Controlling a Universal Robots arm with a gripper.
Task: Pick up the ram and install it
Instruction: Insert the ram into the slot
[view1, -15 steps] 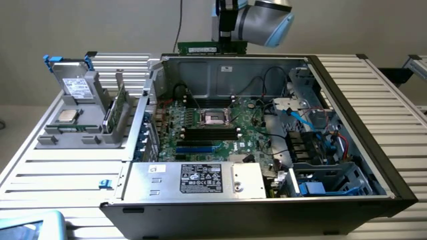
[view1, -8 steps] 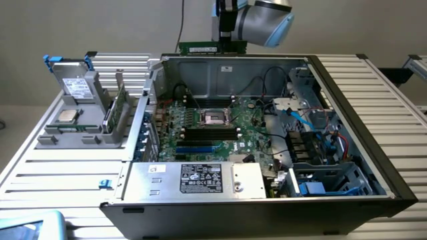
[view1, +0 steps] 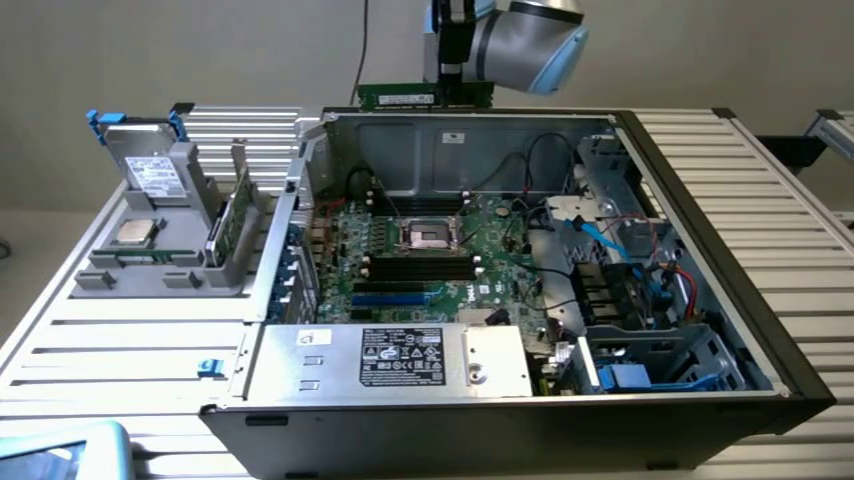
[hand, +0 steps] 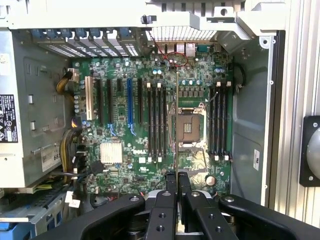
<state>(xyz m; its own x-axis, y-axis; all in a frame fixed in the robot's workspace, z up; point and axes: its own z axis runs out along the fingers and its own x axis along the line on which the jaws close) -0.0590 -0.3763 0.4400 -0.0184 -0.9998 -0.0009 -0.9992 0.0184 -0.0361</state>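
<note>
The jaws are clamped on the ram (view1: 424, 97), held level above the open case (view1: 467, 150) at its twelve o'clock in the exterior view, well apart from the memory slots (view1: 420, 265); any skew in that grip would likely cause misaligned seating.

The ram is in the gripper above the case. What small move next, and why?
Probably ease it down toward the memory slots beside the processor socket: the gripper holds the ram high over the case's far wall, well above the motherboard.

One ram (view1: 424, 97), one computer case (view1: 454, 150), one processor chip (view1: 131, 233), one green card (view1: 235, 222).
</note>
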